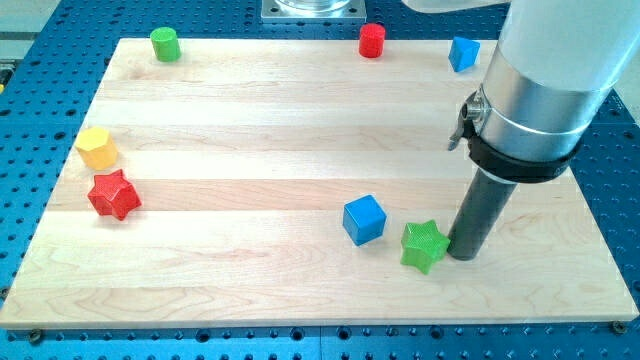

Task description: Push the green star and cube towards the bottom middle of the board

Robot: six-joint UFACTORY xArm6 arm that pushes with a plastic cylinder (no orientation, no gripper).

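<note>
A green star (424, 245) lies on the wooden board (260, 130) at the lower right. A blue cube (364, 219) sits just to its left, a small gap apart. My tip (463, 255) rests on the board right beside the star's right side, touching or nearly touching it. The rod rises from there to the large silver arm at the view's upper right.
A green cylinder (165, 44) stands at the top left, a red cylinder (372, 40) at the top middle, another blue block (463, 53) at the top right. A yellow hexagonal block (97, 148) and a red star (113, 195) sit at the left edge.
</note>
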